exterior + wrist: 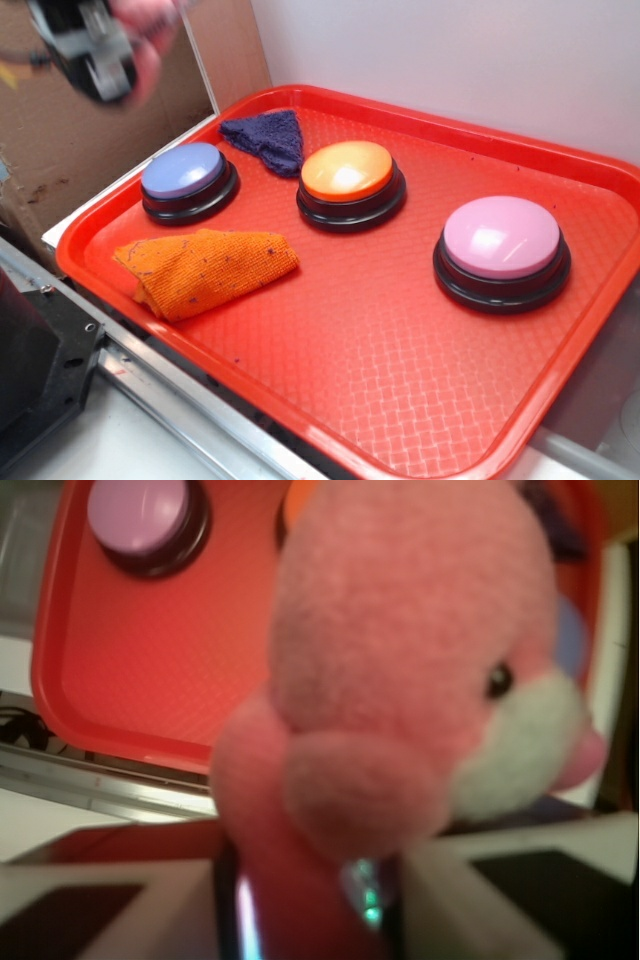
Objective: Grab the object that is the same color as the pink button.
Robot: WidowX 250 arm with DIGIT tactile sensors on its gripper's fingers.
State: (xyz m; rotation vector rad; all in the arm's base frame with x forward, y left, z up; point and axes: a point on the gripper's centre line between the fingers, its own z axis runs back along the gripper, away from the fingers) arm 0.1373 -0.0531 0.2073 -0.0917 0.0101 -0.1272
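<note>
Bright, even light; glare on pink button; hand motion-blurred; wrist view soft-focused.

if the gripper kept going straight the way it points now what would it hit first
Probably the red tray. The gripper, shut on the pink bunny, looks down on its bare floor, near the blue button; depth is unclear.

Pink plush bunny — white face patch, dark eye — held aloft; glossy pink button upright on black base.
</note>
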